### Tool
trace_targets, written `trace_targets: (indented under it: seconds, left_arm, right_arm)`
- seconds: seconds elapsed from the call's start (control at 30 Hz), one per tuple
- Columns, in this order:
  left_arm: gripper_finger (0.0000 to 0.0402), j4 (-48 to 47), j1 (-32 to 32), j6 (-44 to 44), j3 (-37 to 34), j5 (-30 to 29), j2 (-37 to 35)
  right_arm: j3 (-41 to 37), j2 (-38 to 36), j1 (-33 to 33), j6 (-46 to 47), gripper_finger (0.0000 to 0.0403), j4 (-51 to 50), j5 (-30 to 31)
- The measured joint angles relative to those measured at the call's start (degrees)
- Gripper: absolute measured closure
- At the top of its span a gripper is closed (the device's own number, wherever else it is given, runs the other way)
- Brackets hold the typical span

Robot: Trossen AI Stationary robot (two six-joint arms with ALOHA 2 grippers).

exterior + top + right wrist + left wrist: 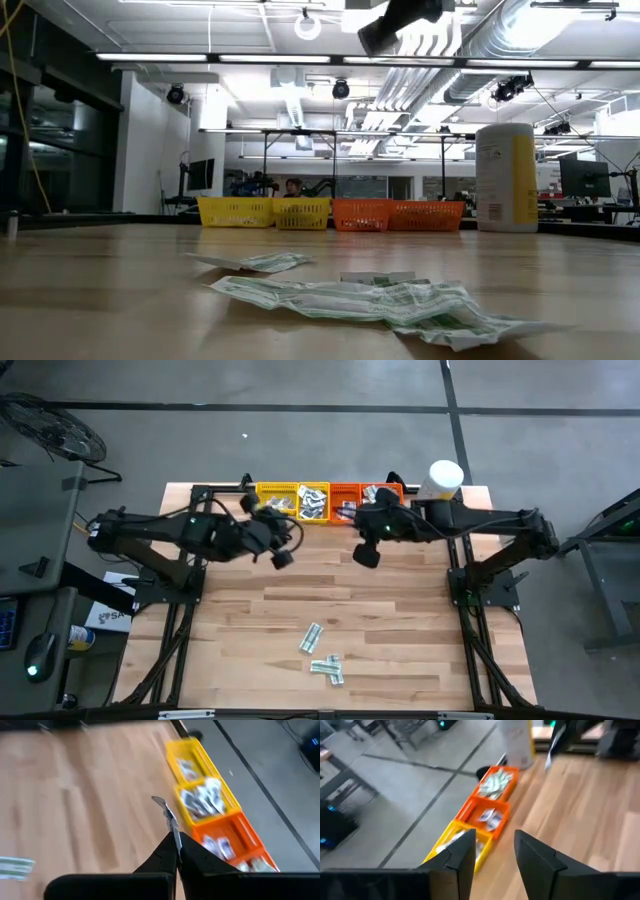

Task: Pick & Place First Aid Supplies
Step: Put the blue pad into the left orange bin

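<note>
Right gripper [176,851]: dark fingers pressed together, pinching 1 thin pale paper packet [167,817] that sticks out past the tips. In the high view this gripper [366,554] hangs over the wooden slat table [400,650] at about 12 o'clock from the table's middle, just in front of the tray row.

Left gripper [494,855]: fingers spread, nothing between them. In the high view it [281,557] sits at about 11 o'clock, near the yellow end of the row.

Tray row along the far table edge: 2 yellow plastic mesh trays [294,501] beside 2 orange plastic mesh trays [362,498], touching end to end. Small white packets lie inside the compartments [202,795].

Tall white-and-yellow cylindrical canister [441,482] stands upright at about 1 o'clock, just beside the orange end.

Loose first aid supplies, narrow white-and-green paper strips [322,654], lie flat in a small cluster at about 6 o'clock, well apart from both grippers. Low view shows the same crumpled strips [370,298] near the camera.
</note>
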Motion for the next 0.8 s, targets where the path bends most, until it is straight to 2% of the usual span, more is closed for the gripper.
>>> trace_targets:
  seconds: [0.1,0.2,0.37,0.5,0.63,0.8]
  left_arm:
    - [0.0268,-7.44,1.92,-0.96,0.02,1.98,-1.75]
    - [0.0272,-12.73,4.27,-1.28,-0.06,6.81,-2.77]
    - [0.0275,-12.52,7.08,-1.4,-5.19,10.91,-5.34]
    - [0.0276,-6.12,9.06,-1.42,-14.18,14.32,-9.31]
    - [0.0276,5.06,10.96,-1.43,-24.27,19.34,-14.18]
    - [0.0276,16.01,13.51,-2.7,-35.37,26.09,-19.41]
  right_arm:
    - [0.0,0.3,-3.72,-0.54,0.0402,-2.99,-0.7]
    - [-0.22,0.87,-8.55,-2.88,0.0402,-3.88,-4.56]
    - [-0.46,3.3,-17.29,-5.84,0.0403,-3.01,-10.08]
    - [-0.46,6.66,-22.95,-6.47,0.0403,-0.12,-14.75]
    - [-0.46,10.67,-26.97,-6.27,0.0403,3.55,-19.28]
    - [-0.46,15.63,-29.99,-4.02,0.0403,6.64,-20.34]
